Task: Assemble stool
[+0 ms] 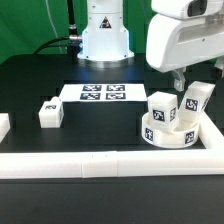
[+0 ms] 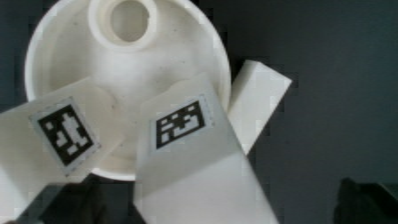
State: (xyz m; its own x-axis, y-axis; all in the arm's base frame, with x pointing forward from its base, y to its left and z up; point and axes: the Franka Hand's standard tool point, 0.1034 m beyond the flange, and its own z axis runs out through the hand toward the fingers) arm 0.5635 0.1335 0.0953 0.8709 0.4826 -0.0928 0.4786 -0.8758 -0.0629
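The stool's round white seat [image 1: 168, 133] lies at the exterior view's right, by the rails. One tagged leg [image 1: 163, 108] stands on it. A second tagged leg [image 1: 196, 101] leans tilted at the seat's far-right rim, right under my gripper [image 1: 184, 82]. In the wrist view the seat [image 2: 125, 80] shows a socket hole [image 2: 128, 22]. The tilted leg [image 2: 192, 140] runs down between my gripper's [image 2: 214, 205] dark fingers [image 2: 86, 203]. A gap shows beside the leg on one side, so the jaws look open. The other leg [image 2: 63, 130] stands beside it. A third leg [image 1: 50, 113] lies apart on the table.
The marker board [image 1: 100, 93] lies in the middle before the robot base [image 1: 104, 35]. White rails [image 1: 100, 163] run along the front and up the right side. Another white piece [image 1: 3, 125] sits at the left edge.
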